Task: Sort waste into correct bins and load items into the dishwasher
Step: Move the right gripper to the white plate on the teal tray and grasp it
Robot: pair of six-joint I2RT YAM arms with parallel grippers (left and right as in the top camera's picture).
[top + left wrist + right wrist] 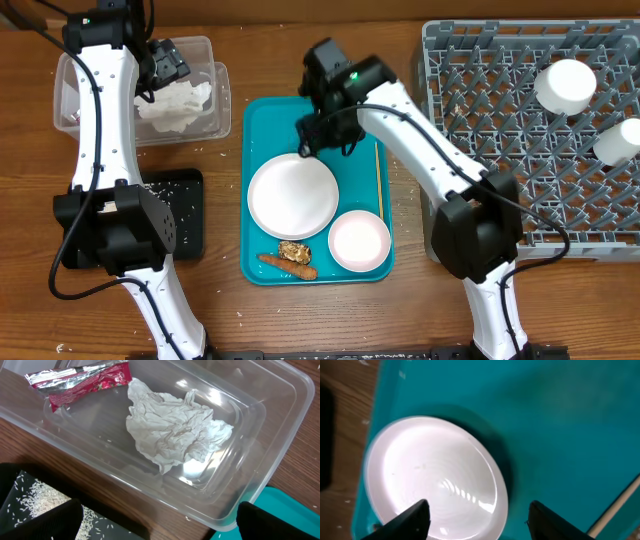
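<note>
Overhead, the left end effector (168,68) hangs over the clear tub (215,125) at the far-left corner of the bench (300,320), fingers spread wide with nothing between them. In the left wrist view, the crumpled napkin (175,430) lies mid-tub and the red wrapper (82,382) lies against one end wall, one end touching the napkin. Just nearside of the tub, the black tray (190,230) carries scattered rice grains (37,495).

Mid-bench sits the teal tray (265,125). The right end effector (318,135) is poised over the far rim of the large plate (293,195), fingers apart, the rim below the gap and not clamped. A smaller dish (359,241), a brown food lump (293,251) and a carrot piece (288,266) occupy the tray's near end.

By the right edge, the grey dish rack (500,120) holds a white cup (565,85) and another white dish (620,140).
</note>
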